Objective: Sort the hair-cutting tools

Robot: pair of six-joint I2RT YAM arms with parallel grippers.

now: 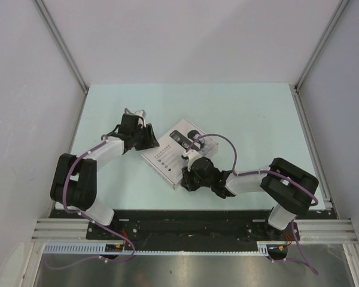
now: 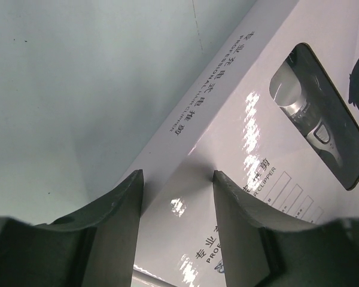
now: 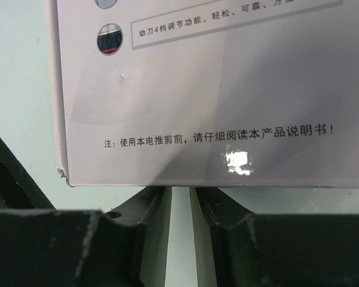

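From above, the white box (image 1: 167,158) lies flat and askew at the middle of the bench (image 1: 239,113). The electric clipper (image 1: 180,139) shows dark through a window in its lid, so it sits inside the box and out of reach. No comb guards, brush or cable can be seen loose anywhere. The left hand (image 1: 142,133) is at the box's far left corner and the right hand (image 1: 191,169) is at its near edge. In the left wrist view that hand (image 2: 178,176) stands well open, its fingers (image 2: 128,203) either side of the box's long top edge. I cannot tell whether they touch the card, and they have closed on nothing. The clipper's silver body (image 2: 305,110) gleams behind the window off to the right. In the right wrist view the hand (image 3: 178,190) is all but closed, with only a thin slit of bench between the fingers. It holds nothing, and its tips are just short of the box's printed near edge (image 3: 227,89). The box looks like light, glossy card, so it will likely skid when pushed and dent if pinched hard. It is best braced at a corner. The clipper should be rigid, fairly heavy for its size and slick-cased, so take it across the narrow middle of its body once the lid is off.
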